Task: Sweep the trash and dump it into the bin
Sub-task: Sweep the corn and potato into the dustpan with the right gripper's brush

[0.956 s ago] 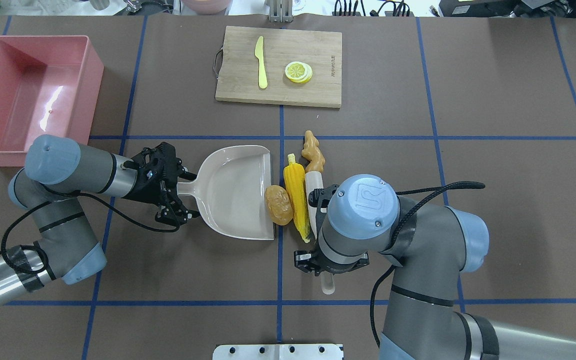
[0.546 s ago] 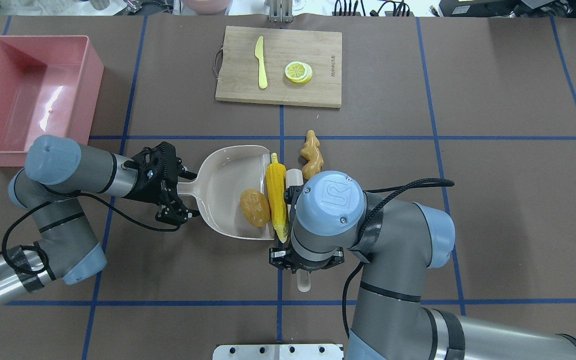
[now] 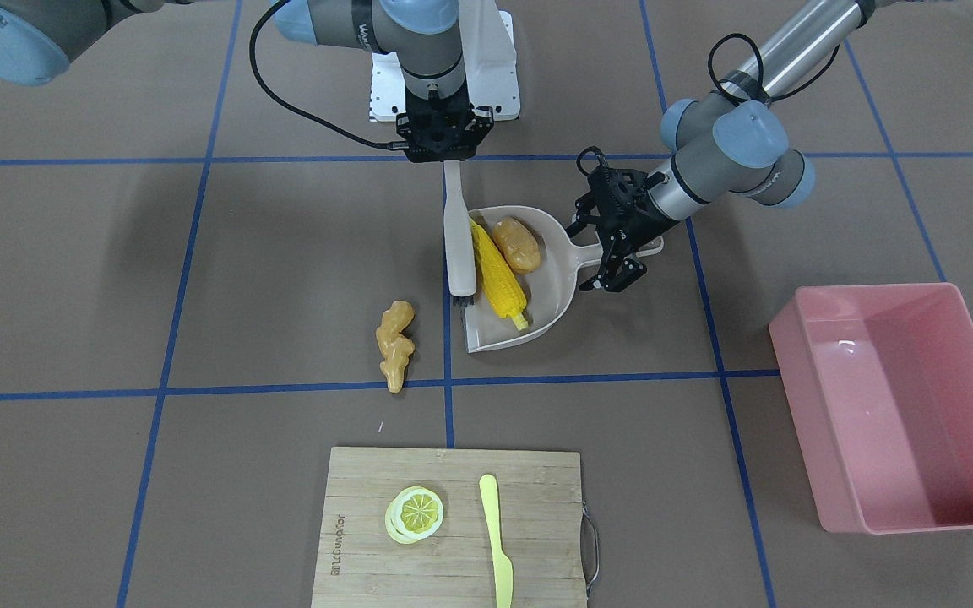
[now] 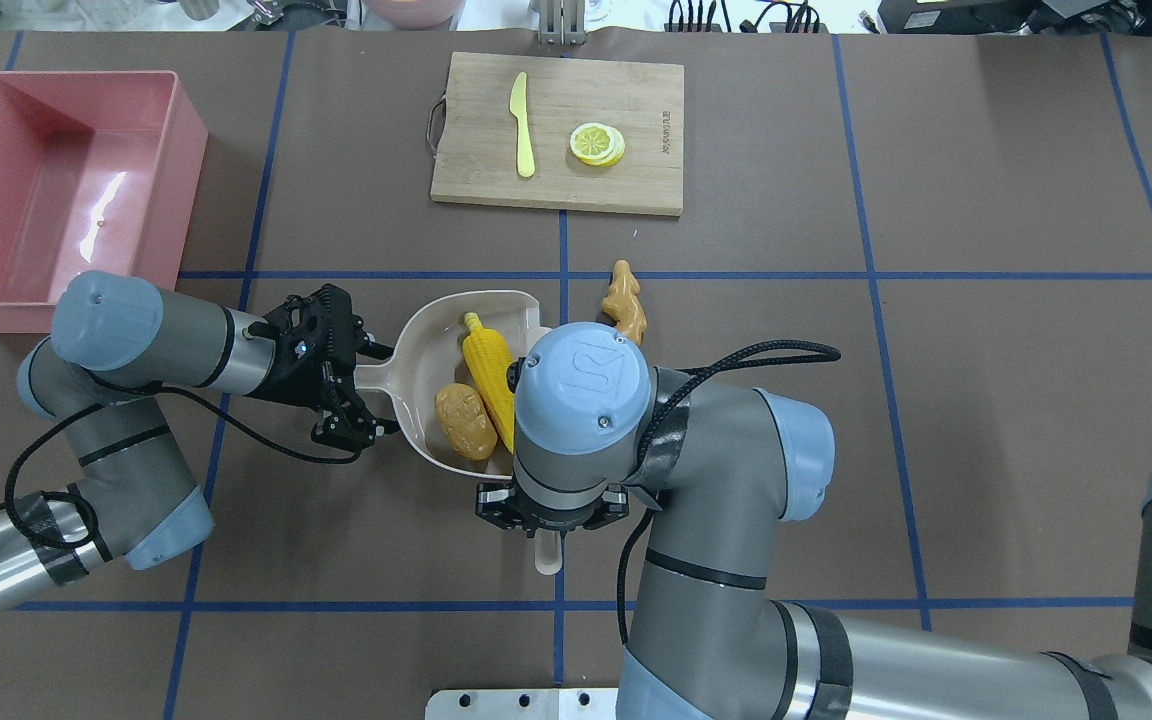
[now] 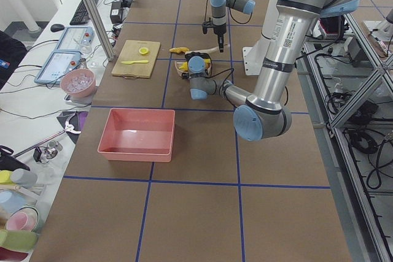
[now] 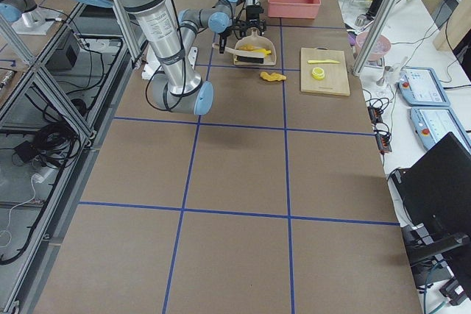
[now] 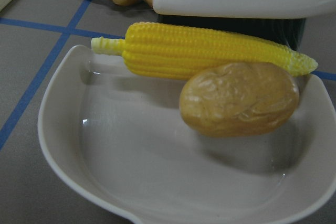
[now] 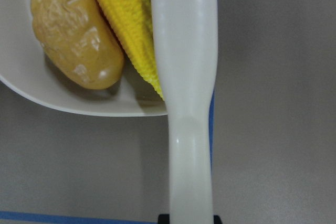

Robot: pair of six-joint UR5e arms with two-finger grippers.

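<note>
The beige dustpan (image 4: 426, 350) lies at mid-table, and my left gripper (image 4: 373, 385) is open at its handle. The yellow corn cob (image 4: 489, 372) and the brown potato (image 4: 466, 422) lie inside the pan, as the left wrist view shows for the corn (image 7: 210, 51) and the potato (image 7: 239, 98). The tan ginger root (image 4: 626, 305) lies on the table just outside the pan's mouth. My right gripper (image 3: 444, 150) is shut on a white brush (image 3: 457, 236), whose bristle end stands at the pan's open edge against the corn. The pink bin (image 4: 191, 180) stands empty at the far left.
A wooden cutting board (image 4: 636, 90) at the far middle carries a pale yellow knife (image 4: 521, 125) and a lemon slice (image 4: 596, 143). Blue tape lines cross the brown table. My right arm's wrist hangs over the pan's mouth in the overhead view.
My right arm has swept the brush to the left and pushed the corn and potato from the pan's edge into the pan. The ginger stayed on the table. My left arm has not moved.
</note>
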